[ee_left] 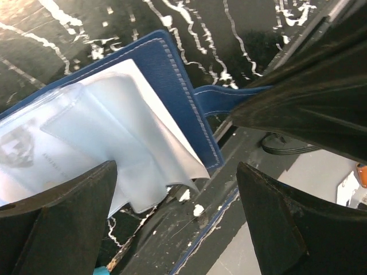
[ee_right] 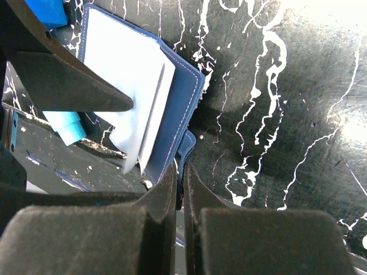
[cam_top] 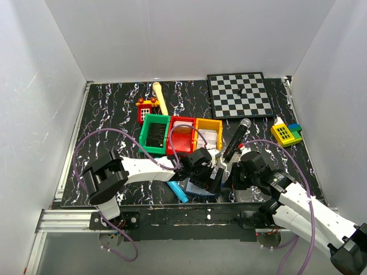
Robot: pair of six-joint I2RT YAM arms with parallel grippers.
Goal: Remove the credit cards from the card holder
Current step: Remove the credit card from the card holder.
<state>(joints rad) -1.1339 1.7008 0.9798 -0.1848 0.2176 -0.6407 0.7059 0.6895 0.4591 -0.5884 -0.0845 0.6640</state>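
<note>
A: Card holder (cam_top: pixel 194 188), where?
B: It lies open at the near edge of the counter (cam_top: pixel 114 109), about mid-width. The navy cover is down and the clear sleeves (ee_left: pixel 114 126) are fanned on top. A printed card (ee_left: pixel 26 152) is seen faintly through one sleeve; the print cannot be read.
A: Right end effector (ee_right: pixel 182 177)?
B: Closed on the card holder's navy strap (ee_left: pixel 229 94). The strap is pinched between the fingers at the card holder's right side.
A: Left end effector (ee_left: pixel 176 166)?
B: Jaws are spread wide and nothing is held. It is placed over the open sleeves. In the right wrist view one finger (ee_right: pixel 74 86) is seen with its tip against the top sleeve; contact cannot be confirmed.
A: Anything beside the card holder?
B: A cyan toy hammer (cam_top: pixel 178 192) is laid just beside its left side. Whether they touch cannot be told.
A: Rest of the counter?
B: A green bin (cam_top: pixel 155 117), red bin (cam_top: pixel 171 140) and yellow bin (cam_top: pixel 207 121) are set side by side in a row just beyond the end effectors. A black microphone (cam_top: pixel 237 139) is laid right of the yellow bin. A chessboard (cam_top: pixel 239 94) is placed at the far right corner and a yellow toy block (cam_top: pixel 284 133) near the right edge. A red toy (cam_top: pixel 146 109) and a cream bat (cam_top: pixel 160 97) are seen beyond the green bin.
</note>
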